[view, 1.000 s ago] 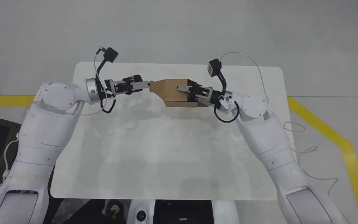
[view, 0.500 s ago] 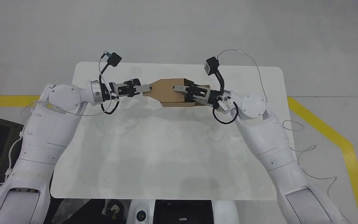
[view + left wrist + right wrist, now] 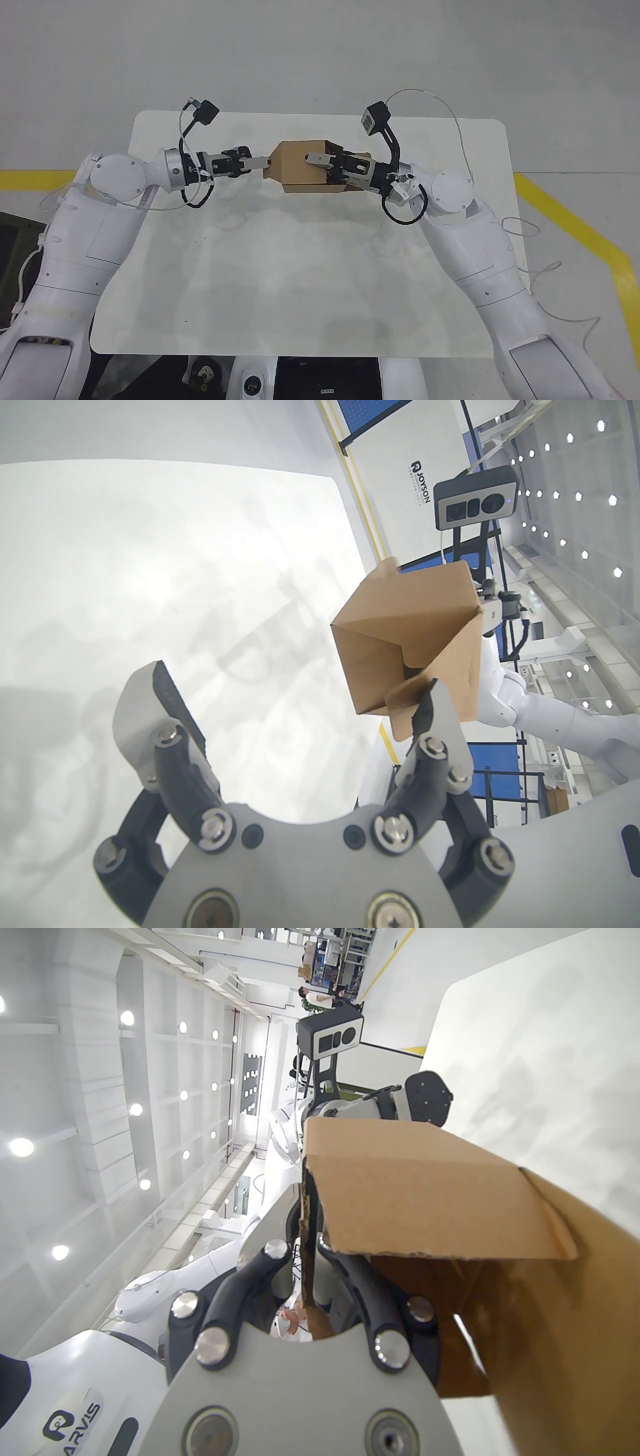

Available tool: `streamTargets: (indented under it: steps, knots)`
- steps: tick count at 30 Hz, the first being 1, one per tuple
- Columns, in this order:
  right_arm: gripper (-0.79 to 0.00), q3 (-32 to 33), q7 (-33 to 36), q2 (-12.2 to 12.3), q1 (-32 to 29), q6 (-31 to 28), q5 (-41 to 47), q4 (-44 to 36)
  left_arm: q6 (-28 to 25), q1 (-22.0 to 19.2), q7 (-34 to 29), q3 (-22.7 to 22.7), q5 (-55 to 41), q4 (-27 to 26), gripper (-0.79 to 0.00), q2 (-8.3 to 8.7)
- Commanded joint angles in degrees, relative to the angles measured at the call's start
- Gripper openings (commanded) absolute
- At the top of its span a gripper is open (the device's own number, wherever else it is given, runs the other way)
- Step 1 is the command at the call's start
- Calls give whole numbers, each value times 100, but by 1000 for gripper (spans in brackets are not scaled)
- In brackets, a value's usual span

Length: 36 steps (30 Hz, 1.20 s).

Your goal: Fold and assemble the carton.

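The brown carton hangs above the table's far side between both arms. My right gripper is shut on one of its side walls; in the right wrist view the cardboard edge sits clamped in the right gripper, and the carton extends away from it. My left gripper is at the carton's other end. In the left wrist view the left gripper is open wide, one fingertip touching a small end flap of the carton. That end looks partly folded in.
The white table lies below the arms with nothing else on it. A yellow floor line runs past both sides of the table.
The right arm has carried the carton a little toward the left gripper. The pointed end flap by the left gripper has folded inward, so that end looks squarer.
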Motion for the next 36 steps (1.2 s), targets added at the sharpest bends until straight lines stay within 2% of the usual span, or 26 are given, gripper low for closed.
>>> streamTargets:
  steps: [1, 16, 36]
  knots:
    - [-785, -10, 15, -6, 0, -15, 54, 3, 13, 13, -11, 14, -24, -48, 0, -4]
    - [-785, -40, 186, -47, -5, -132, 538, 33, 78, 75, -65, 60, -130, -190, 0, -22]
    - [-785, -183, 242, -117, 74, -242, 689, 169, 12, 80, -137, 142, -265, -294, 0, -61]
